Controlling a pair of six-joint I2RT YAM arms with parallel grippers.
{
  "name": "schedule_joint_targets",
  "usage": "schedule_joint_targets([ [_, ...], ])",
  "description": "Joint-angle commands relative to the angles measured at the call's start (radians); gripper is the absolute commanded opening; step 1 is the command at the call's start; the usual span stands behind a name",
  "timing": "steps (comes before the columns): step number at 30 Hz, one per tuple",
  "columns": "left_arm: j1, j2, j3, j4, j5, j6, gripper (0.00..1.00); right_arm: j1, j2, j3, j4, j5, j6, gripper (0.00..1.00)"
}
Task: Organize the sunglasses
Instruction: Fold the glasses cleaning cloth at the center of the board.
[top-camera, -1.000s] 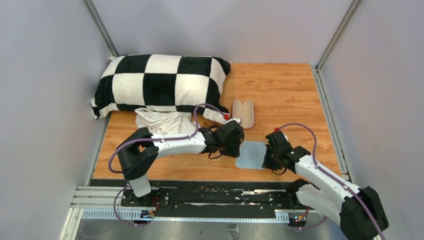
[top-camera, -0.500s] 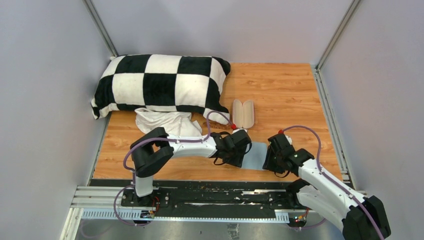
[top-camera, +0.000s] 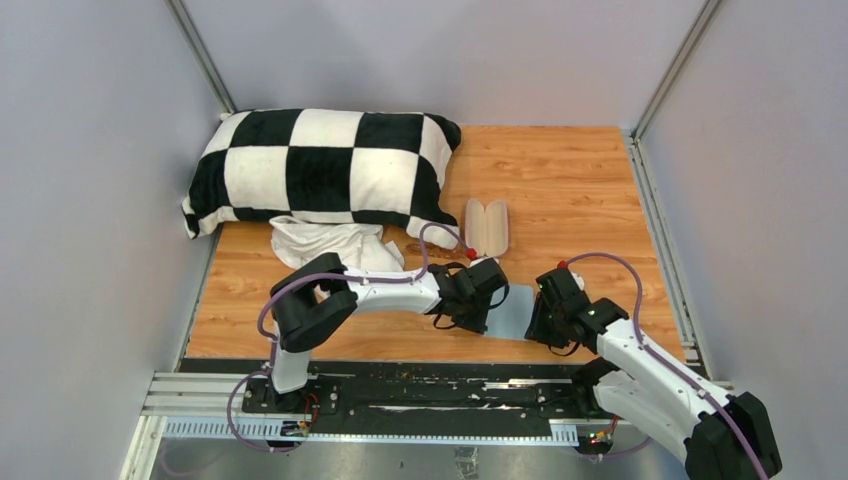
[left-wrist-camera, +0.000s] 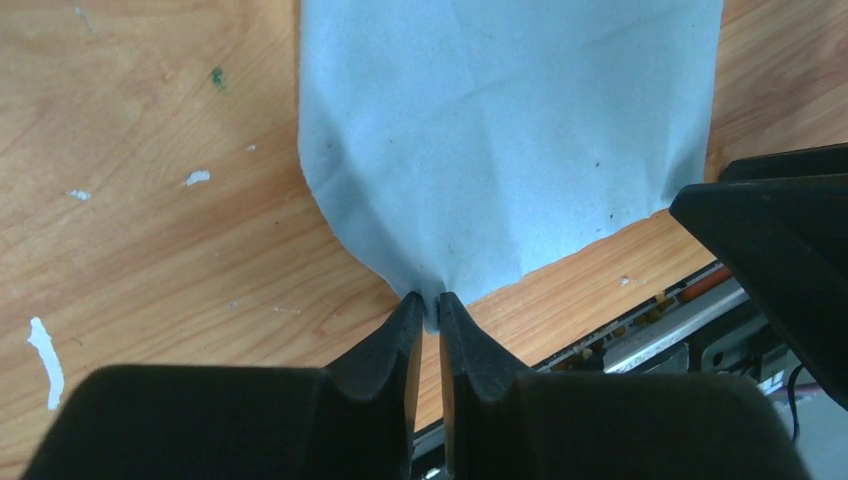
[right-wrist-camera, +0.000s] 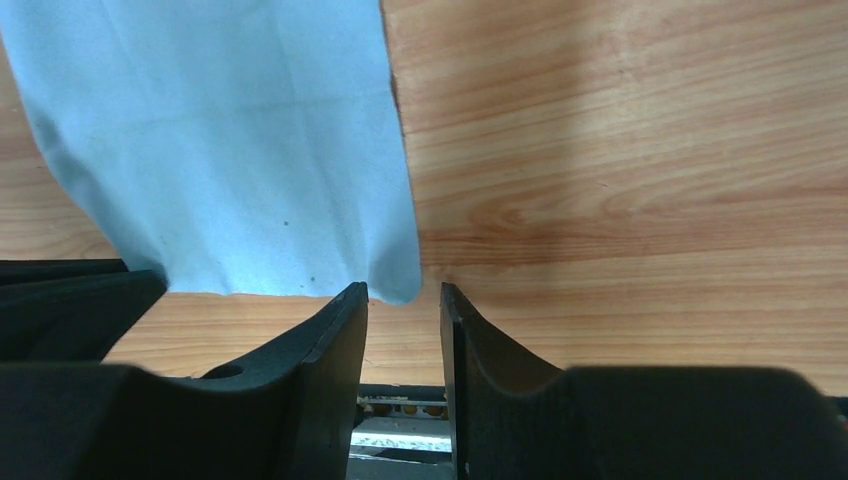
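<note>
A light-blue cloth (top-camera: 515, 305) lies flat on the wooden table between my two grippers. My left gripper (top-camera: 481, 318) is shut on the cloth's near-left corner, and the left wrist view shows the cloth (left-wrist-camera: 500, 130) puckering into the left gripper (left-wrist-camera: 427, 300). My right gripper (top-camera: 541, 326) is at the near-right corner. It stands open, and in the right wrist view the tip of the cloth (right-wrist-camera: 230, 140) lies just ahead of the right gripper (right-wrist-camera: 404, 290), with space on either side. The sunglasses lie on the table left of the open case.
An open pink case (top-camera: 487, 228) with a cream inside lies behind the cloth. A black-and-white checkered pillow (top-camera: 320, 165) and a crumpled white fabric (top-camera: 325, 245) fill the back left. The black rail (top-camera: 420, 385) runs along the near edge, close to both grippers.
My left gripper moved from beside the case towards the near edge, onto the cloth's near-left corner, and shut on it. The right arm shifted only slightly.
</note>
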Motion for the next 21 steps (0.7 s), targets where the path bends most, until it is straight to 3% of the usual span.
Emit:
schedule_joint_targets([
  [1, -0.004, 0.064, 0.037, -0.062, -0.009, 0.026, 0.14, 0.012, 0.044, -0.034, 0.028, -0.028, 0.012, 0.38],
  [8, -0.004, 0.061, 0.047, -0.055, -0.006, 0.029, 0.07, 0.012, 0.096, -0.033, 0.073, 0.001, 0.013, 0.21],
  [11, -0.004, 0.066, 0.066, -0.061, 0.006, 0.057, 0.00, 0.012, 0.112, -0.024, 0.084, -0.006, 0.024, 0.01],
  [16, 0.023, 0.050, 0.170, -0.149, -0.022, 0.133, 0.00, 0.009, 0.115, 0.051, 0.090, 0.091, -0.006, 0.00],
  [21, 0.138, 0.003, 0.266, -0.152, 0.006, 0.195, 0.00, -0.040, 0.202, 0.264, 0.108, 0.121, -0.122, 0.00],
])
